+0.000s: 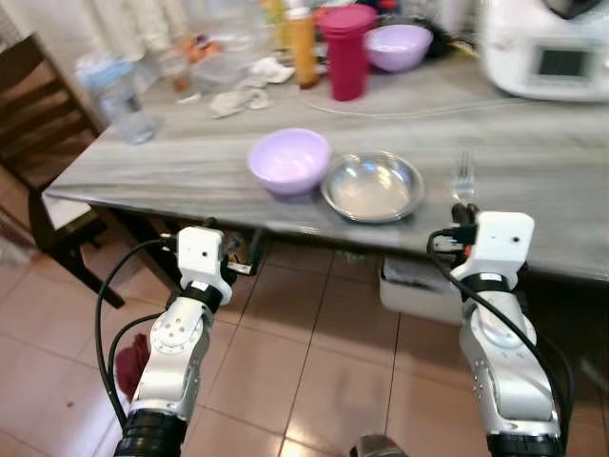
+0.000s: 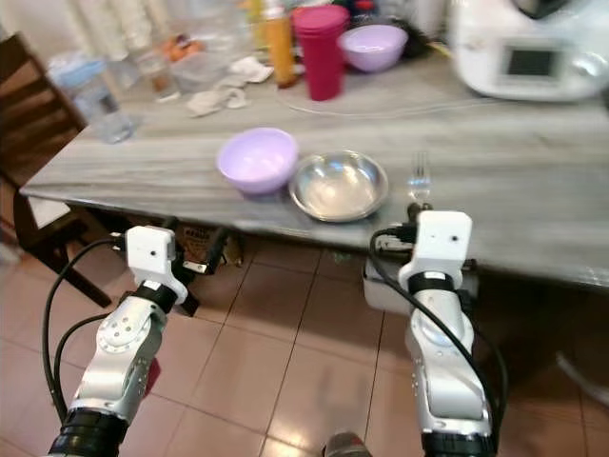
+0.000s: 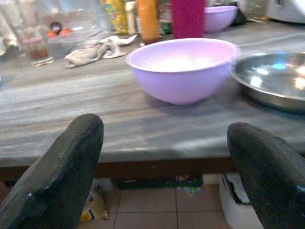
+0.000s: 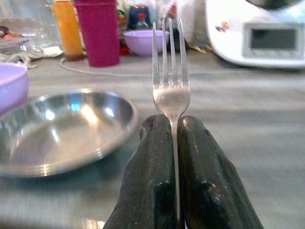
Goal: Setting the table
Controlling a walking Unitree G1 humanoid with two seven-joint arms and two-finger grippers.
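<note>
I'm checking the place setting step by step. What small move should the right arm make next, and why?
Probably lower the fork to the table right of the metal plate. The right tool is shut on its handle, above bare tabletop beside the plate.

A silver fork point(image 4: 170, 90) with four tines is clamped by its handle between the two black fingers point(image 4: 152, 162) of the right gripper point(image 4: 172, 126), tines pointing away from the wrist and out over the grey tabletop. Just to the left of that gripper lies a shallow stainless-steel plate point(image 1: 372, 186), empty and flat on the tabletop, its rim close beside the fork's tines. A lilac plastic bowl point(image 1: 289, 160) stands upright and empty on the far side of the plate from the fork, touching or nearly touching the plate's rim. It sits straight ahead of the left gripper point(image 3: 164, 157), whose fingers are spread wide.
</note>
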